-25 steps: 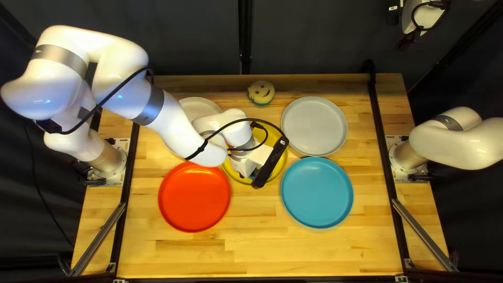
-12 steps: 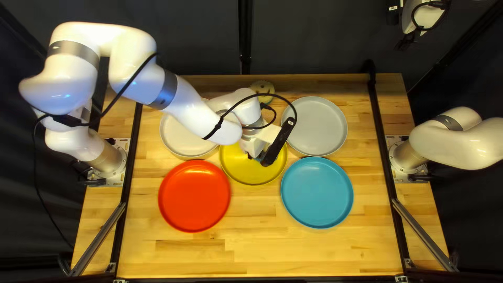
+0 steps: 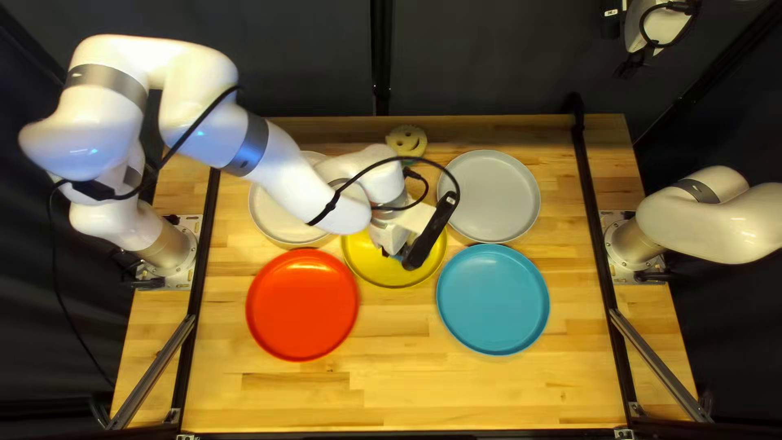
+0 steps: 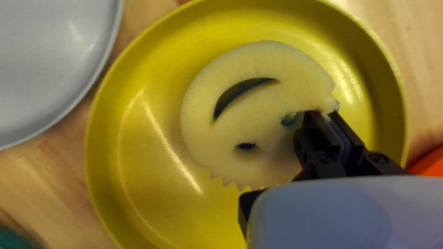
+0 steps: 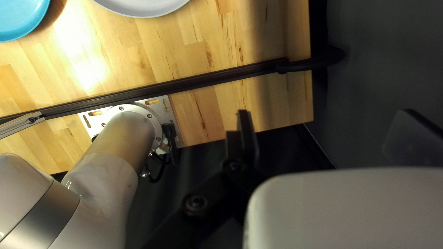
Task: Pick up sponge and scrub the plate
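From above, the white plate [image 3: 277,216] toward the bench's [image 3: 326,399] far left corner and the yellow plate [image 3: 366,265] are partly hidden by the left arm [image 3: 297,183], the held sponge [image 4: 258,108] almost wholly.

Holding a round cream foam sponge [image 4: 258,101] over a shiny round yellow plate [image 4: 134,189].
Pinching its near edge between black fingers [image 4: 318,131] of the left gripper [image 3: 394,238]; showing a smooth pale-grey plate [image 4: 41,60] far right, orange-red rim [image 4: 431,163] near left, blurred green thing [image 4: 11,240] farther.

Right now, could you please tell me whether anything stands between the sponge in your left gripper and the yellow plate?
Nothing visible does: the sponge, pinched in my left gripper, is directly over the yellow plate. It hides the patch beneath it, so I cannot vouch for that.
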Robot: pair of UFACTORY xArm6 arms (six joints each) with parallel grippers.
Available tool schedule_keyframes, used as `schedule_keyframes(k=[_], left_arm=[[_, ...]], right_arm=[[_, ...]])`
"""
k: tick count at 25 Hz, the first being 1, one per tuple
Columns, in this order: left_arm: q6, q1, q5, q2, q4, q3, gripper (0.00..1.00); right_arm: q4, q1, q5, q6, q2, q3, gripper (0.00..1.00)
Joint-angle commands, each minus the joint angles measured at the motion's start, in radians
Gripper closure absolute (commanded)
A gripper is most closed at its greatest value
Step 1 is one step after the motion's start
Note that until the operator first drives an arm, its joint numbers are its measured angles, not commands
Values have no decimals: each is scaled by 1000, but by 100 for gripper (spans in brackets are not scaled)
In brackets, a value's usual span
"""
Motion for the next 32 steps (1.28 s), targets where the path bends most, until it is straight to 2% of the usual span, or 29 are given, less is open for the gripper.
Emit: schedule_keyframes(k=[1,5,10,13,17,26,27,28,32], left_arm=[[-160,-100,-30,-41,107,14,100],[-311,-206,-69,-29,198,12,100],[-437,-303,-74,9,277,-41,100],[-429,-316,-115,43,269,-43,100],[-361,-312,-177,86,204,-32,100],[-350,-313,-183,87,192,-25,100],[-350,-313,-183,87,192,-25,31],[-350,-313,-183,87,192,-25,0],[-350,-313,-183,87,192,-25,0]], right_arm=[[0,0,0,0,0,0,0],[0,0,0,0,0,0,0],[0,0,0,0,0,0,0],[0,0,0,0,0,0,0],[0,0,0,0,0,0,0],[0,0,0,0,0,0,0],[0,0,0,0,0,0,0],[0,0,0,0,0,0,0],[0,0,0,0,0,0,0]])
